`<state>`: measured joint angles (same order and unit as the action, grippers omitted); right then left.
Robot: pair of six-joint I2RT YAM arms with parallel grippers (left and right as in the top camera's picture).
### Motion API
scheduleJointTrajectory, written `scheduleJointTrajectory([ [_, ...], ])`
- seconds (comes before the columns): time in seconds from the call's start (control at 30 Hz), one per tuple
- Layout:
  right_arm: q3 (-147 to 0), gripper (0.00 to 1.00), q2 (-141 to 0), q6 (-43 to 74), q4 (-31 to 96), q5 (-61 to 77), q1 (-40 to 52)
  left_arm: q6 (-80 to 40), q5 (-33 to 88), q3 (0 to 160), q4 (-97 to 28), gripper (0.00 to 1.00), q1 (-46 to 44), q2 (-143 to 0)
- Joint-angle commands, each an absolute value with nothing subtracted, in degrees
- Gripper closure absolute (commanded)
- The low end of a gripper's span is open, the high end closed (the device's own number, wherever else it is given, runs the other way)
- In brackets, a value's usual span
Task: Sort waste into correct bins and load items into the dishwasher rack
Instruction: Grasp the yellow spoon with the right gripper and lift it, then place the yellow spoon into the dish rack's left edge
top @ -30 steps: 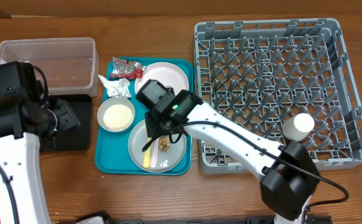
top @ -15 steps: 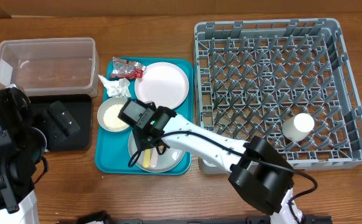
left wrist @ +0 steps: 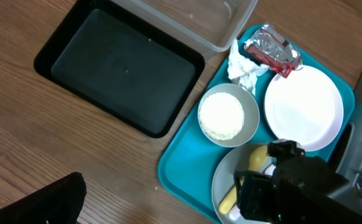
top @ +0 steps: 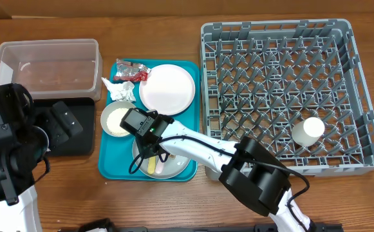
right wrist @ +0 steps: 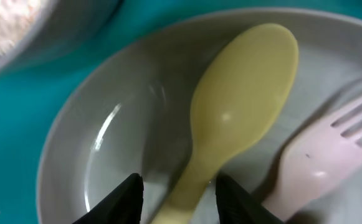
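Note:
My right gripper [top: 149,140] [right wrist: 181,199] is open low over the pale pinkish-grey plate [top: 177,169] on the teal tray [top: 109,161]. Its fingers straddle the handle of the pale yellow spoon [right wrist: 243,106], with the pale pink fork [right wrist: 330,155] beside it. The white plate [top: 167,87], the bowl of rice [top: 117,119], the crumpled napkin [top: 119,89] and the red wrapper [top: 132,71] lie on the tray. The white cup [top: 312,129] stands in the grey rack [top: 283,64]. My left gripper [top: 64,122] is empty above the black tray [left wrist: 118,68], next to the clear tub [top: 45,61]. The brown scrap is hidden.
The rack's near-left corner sits close to the teal tray's right edge. My right arm stretches from the front of the table across the tray's lower right. Bare wood table [left wrist: 56,162] lies in front of the black tray.
My right gripper has moved left and come down onto the pinkish-grey plate, around the spoon. My left arm has risen and drawn back over the black tray.

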<state>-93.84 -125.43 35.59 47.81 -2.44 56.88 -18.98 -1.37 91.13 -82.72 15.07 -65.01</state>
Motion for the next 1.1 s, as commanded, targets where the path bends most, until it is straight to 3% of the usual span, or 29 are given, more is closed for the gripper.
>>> scheduleJointTrajectory([
  [0.0,-93.8,0.63,-127.2,36.7,47.9,-2.9,56.9,-19.3,-1.9,91.7,-82.7,0.00,15.4,-65.8],
  [0.23,-95.7,0.87,-127.2,35.6,50.1,-3.4,56.9,-19.3,-1.9,91.7,-82.7,0.00,15.5,-67.2],
  [0.8,-107.2,0.89,-115.9,32.6,64.1,-14.6,56.4,-19.3,-1.9,91.7,-82.7,0.00,15.4,-72.1],
  [1.07,-107.2,0.89,-102.8,32.2,71.1,-14.5,47.6,-19.3,-1.9,91.7,-82.6,0.00,15.4,-75.0],
])
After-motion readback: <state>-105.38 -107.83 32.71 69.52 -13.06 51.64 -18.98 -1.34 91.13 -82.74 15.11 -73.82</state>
